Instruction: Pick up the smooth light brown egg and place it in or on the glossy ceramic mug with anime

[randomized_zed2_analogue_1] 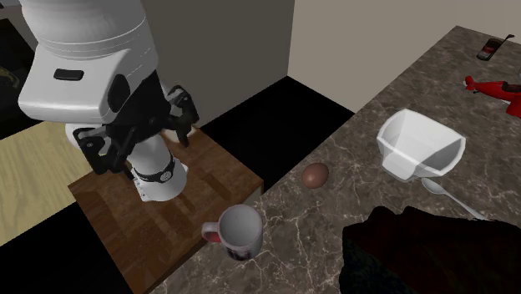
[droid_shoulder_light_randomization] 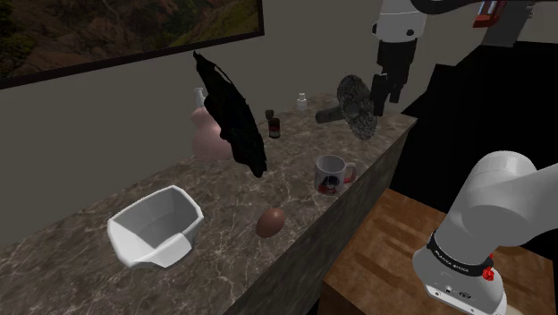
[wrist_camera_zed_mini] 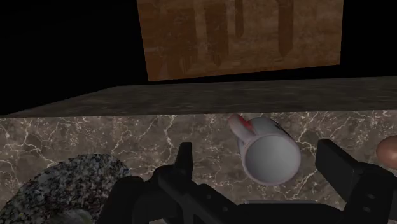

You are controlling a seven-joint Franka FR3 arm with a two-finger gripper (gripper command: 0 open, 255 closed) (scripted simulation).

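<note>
The claw (droid_shoulder_light_randomization: 385, 98) hung spread and empty high over the marble bench (droid_shoulder_light_randomization: 89, 268). The brown egg (droid_shoulder_light_randomization: 270, 223) lay on the bench near its edge, between the white mug (droid_shoulder_light_randomization: 333, 173) (upright, reddish handle) and a white bowl (droid_shoulder_light_randomization: 154, 228), touching neither.

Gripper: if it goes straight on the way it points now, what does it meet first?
Probably the white mug: in the wrist view it lies between the fingers of the open gripper, mouth facing it. Depth is unclear; the line might instead land on the marbled counter just beside it.
</note>
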